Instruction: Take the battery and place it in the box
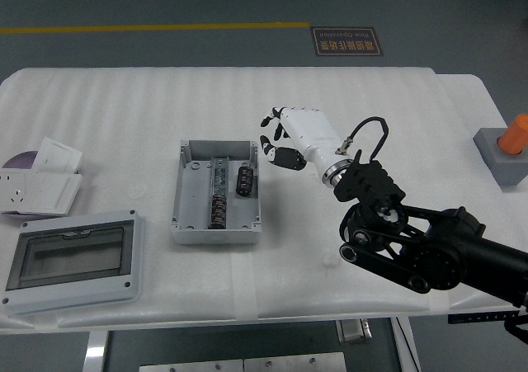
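While the right hand hangs just right of the box with its fingers spread and nothing in them, the battery lies inside that open grey box, against the right wall and right of the dark strip running down the middle. The black right arm comes in from the lower right over the white bench. A grey lid with a clear window sits near the front left edge, with a white socket plate behind it. An orange-topped grey block stands at the far right.
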Tool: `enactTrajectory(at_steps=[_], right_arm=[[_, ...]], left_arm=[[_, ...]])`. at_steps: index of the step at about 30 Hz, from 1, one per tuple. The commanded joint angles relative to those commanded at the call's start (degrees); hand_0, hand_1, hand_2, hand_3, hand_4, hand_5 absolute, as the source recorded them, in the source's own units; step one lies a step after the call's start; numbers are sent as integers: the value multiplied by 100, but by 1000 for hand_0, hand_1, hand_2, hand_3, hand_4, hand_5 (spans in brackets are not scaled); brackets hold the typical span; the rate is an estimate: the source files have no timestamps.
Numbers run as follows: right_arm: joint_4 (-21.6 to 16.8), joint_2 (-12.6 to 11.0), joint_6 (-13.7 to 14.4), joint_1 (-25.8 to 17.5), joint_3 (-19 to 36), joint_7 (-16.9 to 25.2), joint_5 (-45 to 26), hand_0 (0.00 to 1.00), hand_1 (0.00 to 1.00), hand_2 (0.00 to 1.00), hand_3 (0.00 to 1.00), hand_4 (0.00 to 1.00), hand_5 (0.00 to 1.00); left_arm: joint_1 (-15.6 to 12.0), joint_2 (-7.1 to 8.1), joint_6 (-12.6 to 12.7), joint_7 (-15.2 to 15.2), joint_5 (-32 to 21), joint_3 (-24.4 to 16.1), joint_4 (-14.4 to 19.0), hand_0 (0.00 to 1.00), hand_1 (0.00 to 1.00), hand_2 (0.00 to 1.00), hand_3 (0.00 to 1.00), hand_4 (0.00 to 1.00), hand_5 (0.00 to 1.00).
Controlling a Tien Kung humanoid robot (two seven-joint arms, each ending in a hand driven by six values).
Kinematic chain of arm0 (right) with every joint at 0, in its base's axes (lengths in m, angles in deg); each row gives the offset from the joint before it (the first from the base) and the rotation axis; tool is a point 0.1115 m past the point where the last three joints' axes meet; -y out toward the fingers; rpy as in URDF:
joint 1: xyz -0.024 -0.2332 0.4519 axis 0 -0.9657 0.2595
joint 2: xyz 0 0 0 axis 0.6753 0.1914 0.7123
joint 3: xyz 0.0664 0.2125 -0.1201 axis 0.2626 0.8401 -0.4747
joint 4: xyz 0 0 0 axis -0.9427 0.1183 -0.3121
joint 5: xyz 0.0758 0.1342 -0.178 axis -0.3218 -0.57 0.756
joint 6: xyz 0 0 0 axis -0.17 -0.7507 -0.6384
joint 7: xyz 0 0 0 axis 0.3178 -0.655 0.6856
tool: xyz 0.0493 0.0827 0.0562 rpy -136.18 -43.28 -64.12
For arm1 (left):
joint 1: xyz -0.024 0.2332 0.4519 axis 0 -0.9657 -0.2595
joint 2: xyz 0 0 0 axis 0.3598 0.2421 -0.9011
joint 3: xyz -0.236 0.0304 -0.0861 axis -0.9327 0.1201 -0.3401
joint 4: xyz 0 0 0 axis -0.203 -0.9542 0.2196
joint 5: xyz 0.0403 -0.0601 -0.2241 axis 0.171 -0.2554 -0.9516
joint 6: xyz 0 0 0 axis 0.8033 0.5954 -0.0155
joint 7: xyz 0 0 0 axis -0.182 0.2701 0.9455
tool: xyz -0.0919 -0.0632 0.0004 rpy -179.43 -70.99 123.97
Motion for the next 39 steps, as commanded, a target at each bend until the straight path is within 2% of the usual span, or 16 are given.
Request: enactTrajectory(at_steps=[3,7,8,15,19,20,23,29,39], right_arm=[[-104,-228,98,-237,489,111,145,433,578,642,707,661,445],[-211,-357,222,-437,869,269,139,433,578,642,707,661,445],[-249,-390,272,-511,987,353,81,467,585,647,706,673,455],[-472,-528,589,-1159,1917,1193,-752,482,591,649,706,687,471],[-603,-581,595,-1502,2411,1640,-1187,482,591,649,706,687,471],[-638,-592,593,-1578,2534,1723,-1261,511,605,655,706,703,489],[-744,-617,572,-1776,2876,1894,-1427,511,605,655,706,703,489],[-933,-643,375,-2141,3436,2348,-1976,526,613,660,709,710,499],[-1071,-603,-440,-2883,4266,3527,-3545,528,623,679,718,719,495]], left_arm=[[-41,12,-7,39,-125,97,0,606,675,589,568,533,585],[-69,21,-5,59,-195,158,1,606,675,589,568,533,585],[-76,24,-5,66,-211,176,3,608,676,590,568,539,590],[-96,65,-9,97,-211,196,14,607,675,590,569,542,592],[-103,93,-6,101,-190,184,17,607,675,590,569,542,592],[-109,98,-4,103,-188,181,18,607,676,592,570,550,598],[-137,97,3,107,-226,207,22,607,676,592,570,550,598],[-160,64,21,95,-360,306,21,608,676,592,569,554,601],[-190,33,40,96,-488,388,14,608,675,596,571,574,617]])
